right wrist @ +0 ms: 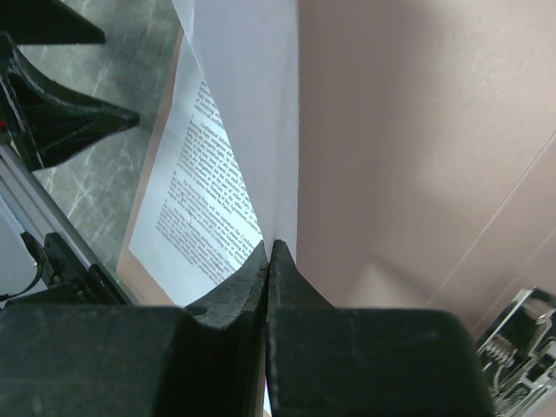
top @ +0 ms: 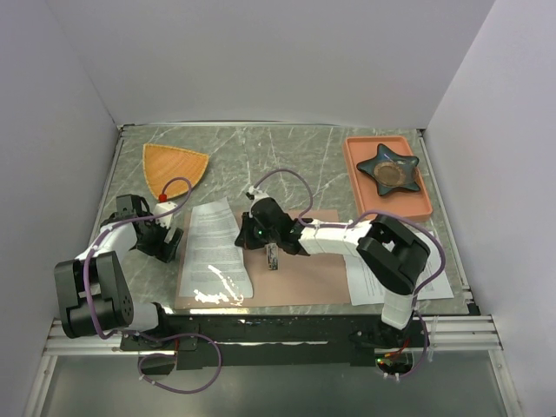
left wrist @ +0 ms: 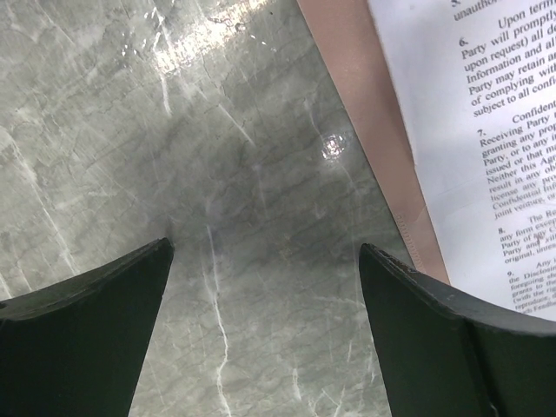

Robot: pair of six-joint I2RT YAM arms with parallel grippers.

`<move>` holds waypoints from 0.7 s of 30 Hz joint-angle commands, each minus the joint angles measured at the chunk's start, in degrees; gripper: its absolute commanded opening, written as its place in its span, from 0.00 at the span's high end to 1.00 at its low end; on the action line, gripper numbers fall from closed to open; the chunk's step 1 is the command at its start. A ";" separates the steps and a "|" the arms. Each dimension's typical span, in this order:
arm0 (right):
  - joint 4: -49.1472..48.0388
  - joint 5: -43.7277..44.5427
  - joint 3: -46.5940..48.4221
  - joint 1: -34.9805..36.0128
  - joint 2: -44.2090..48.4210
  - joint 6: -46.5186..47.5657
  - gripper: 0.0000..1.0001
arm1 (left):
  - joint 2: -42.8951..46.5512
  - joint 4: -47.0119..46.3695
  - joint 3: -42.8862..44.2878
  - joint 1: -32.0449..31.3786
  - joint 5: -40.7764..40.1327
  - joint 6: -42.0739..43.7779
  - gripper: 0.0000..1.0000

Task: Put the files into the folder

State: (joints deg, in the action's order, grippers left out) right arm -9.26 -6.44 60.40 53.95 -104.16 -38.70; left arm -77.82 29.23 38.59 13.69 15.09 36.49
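The pinkish-brown folder (top: 300,280) lies open and flat near the table's front edge. One file (top: 213,252), a white printed sheet, lies over its left half. My right gripper (top: 253,228) is shut on that sheet's right edge. In the right wrist view the jaws (right wrist: 270,248) pinch the white paper (right wrist: 252,104), which lifts from the folder (right wrist: 417,130). My left gripper (top: 165,245) hovers open over bare marble just left of the folder; between its fingers (left wrist: 266,245) is only table, with the folder edge (left wrist: 365,104) and the sheet (left wrist: 486,113) to the right. Another file (top: 439,282) lies at the right, partly under my right arm.
A small binder clip (top: 273,257) sits on the folder near my right gripper and shows as metal clip (right wrist: 521,347) in the right wrist view. An orange fan-shaped plate (top: 172,167) is at the back left. A salmon tray (top: 415,204) with a star-shaped dish (top: 389,169) stands at the back right.
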 commanded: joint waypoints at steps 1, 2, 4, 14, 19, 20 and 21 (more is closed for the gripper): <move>-0.23 0.99 -0.64 1.24 0.27 -1.12 1.00 | 0.48 -1.55 -0.27 0.19 1.17 1.22 0.04; -0.41 0.73 -0.64 1.24 0.01 -1.03 1.00 | 0.39 -1.55 -0.18 0.11 1.17 1.13 0.04; -0.15 0.38 -0.46 1.42 -0.17 -0.77 1.00 | 0.39 -1.46 0.00 0.19 1.34 1.04 0.04; 1.96 -0.59 -2.13 0.28 2.64 3.80 1.00 | -0.31 -2.16 1.22 0.19 1.26 -0.45 0.04; 3.19 -2.61 -2.66 -1.04 4.05 6.00 1.00 | -0.84 -1.72 3.42 0.11 2.66 -2.38 0.04; 3.28 -2.88 -2.48 -0.96 3.88 6.26 1.00 | -1.10 -1.46 3.77 0.11 3.10 -2.65 0.04; 3.45 -3.14 -2.05 -1.04 3.62 6.35 1.00 | -1.28 -1.29 4.30 0.19 3.36 -2.83 0.04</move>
State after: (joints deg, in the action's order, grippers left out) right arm -6.50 -8.10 57.65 53.41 -103.61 -34.81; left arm -78.43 28.36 39.55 13.69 15.40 35.05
